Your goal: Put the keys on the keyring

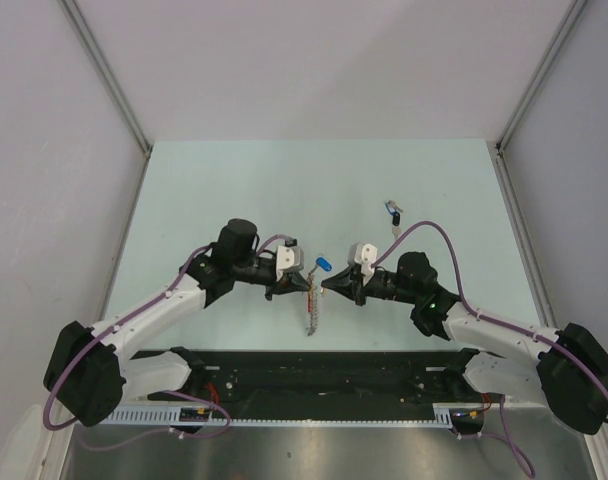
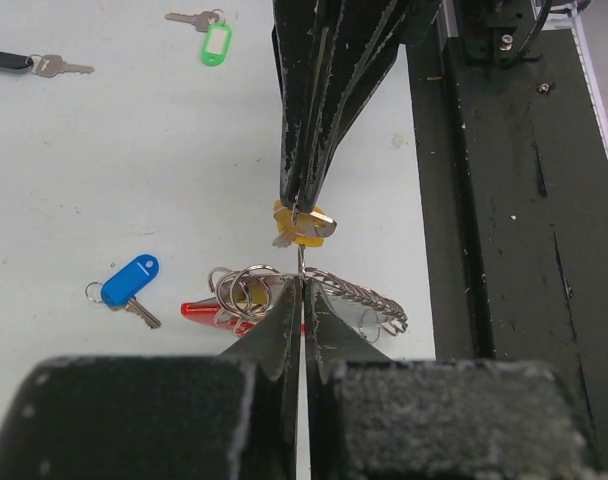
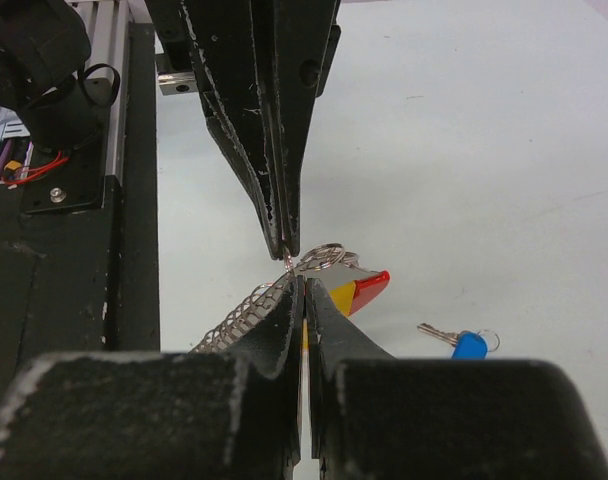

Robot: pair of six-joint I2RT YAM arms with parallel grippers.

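Left end effector: closed, pinching keyring wire. Right end effector: closed on yellow key. Blue key: bench, near the centre.

No writing, number, brand or sign can be read in any of the views. The coloured plastic heads of the keys are too small to show any lettering.
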